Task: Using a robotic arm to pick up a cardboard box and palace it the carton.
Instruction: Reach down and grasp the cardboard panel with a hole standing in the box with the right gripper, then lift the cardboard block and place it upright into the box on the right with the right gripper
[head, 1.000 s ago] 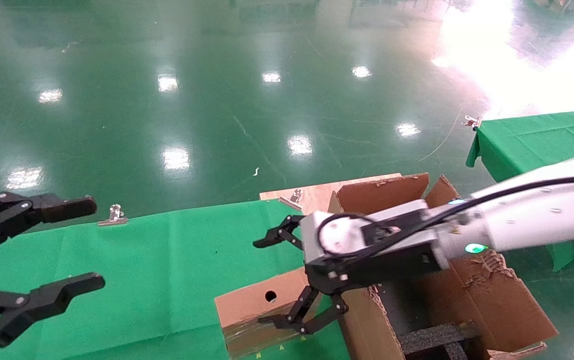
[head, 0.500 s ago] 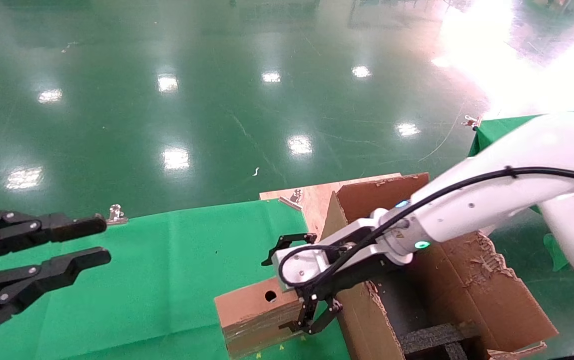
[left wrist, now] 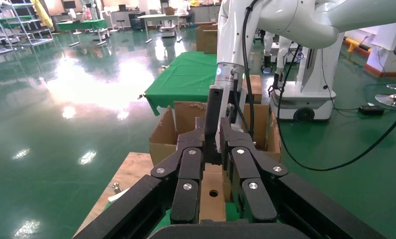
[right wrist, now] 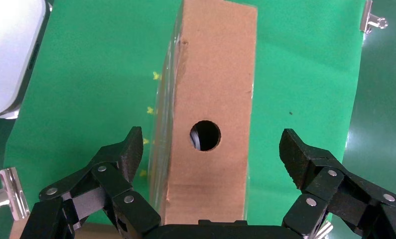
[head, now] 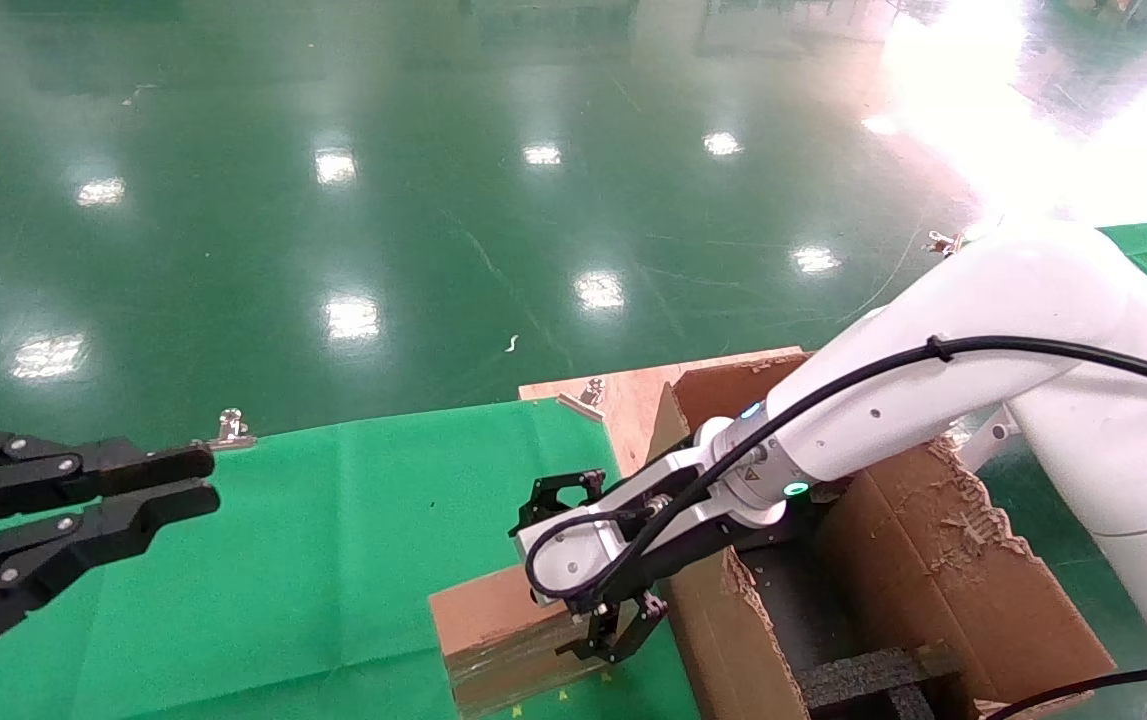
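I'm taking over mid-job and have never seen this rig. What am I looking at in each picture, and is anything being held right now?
This is a two-armed robot. The head view looks down on a green-covered table. The white right arm's gripper is lowered over the small cardboard box, which lies on the cloth beside the big open carton. The right wrist view looks straight down: its open fingers straddle the box without touching, so nothing is held. The left gripper, black, hangs nearly closed and empty over the table's left side; the left wrist view looks past it toward the box and carton.
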Controlling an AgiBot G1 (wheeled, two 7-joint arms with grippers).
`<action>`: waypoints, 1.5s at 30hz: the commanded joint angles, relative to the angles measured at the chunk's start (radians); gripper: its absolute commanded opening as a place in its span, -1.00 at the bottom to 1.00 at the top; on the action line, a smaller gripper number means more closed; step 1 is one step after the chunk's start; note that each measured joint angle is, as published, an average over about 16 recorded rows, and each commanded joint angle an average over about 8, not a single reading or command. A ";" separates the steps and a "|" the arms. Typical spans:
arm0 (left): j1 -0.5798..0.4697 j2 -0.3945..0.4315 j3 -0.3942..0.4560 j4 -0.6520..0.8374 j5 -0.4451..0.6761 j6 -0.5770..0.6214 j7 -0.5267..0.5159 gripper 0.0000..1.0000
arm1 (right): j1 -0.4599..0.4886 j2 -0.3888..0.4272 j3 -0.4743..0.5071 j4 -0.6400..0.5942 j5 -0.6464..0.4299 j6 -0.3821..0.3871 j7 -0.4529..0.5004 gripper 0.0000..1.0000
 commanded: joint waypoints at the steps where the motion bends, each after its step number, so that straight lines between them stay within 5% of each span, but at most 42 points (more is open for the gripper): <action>1: 0.000 0.000 0.000 0.000 0.000 0.000 0.000 1.00 | 0.003 -0.005 -0.004 -0.002 -0.005 0.001 0.001 -0.92; 37: 0.000 0.000 0.000 0.000 -0.001 0.000 0.000 1.00 | -0.004 0.007 0.006 0.001 0.010 0.000 -0.001 -1.00; 45: 0.000 0.000 0.000 0.000 -0.001 0.000 0.000 1.00 | 0.052 0.056 0.041 -0.013 0.095 -0.025 0.026 -1.00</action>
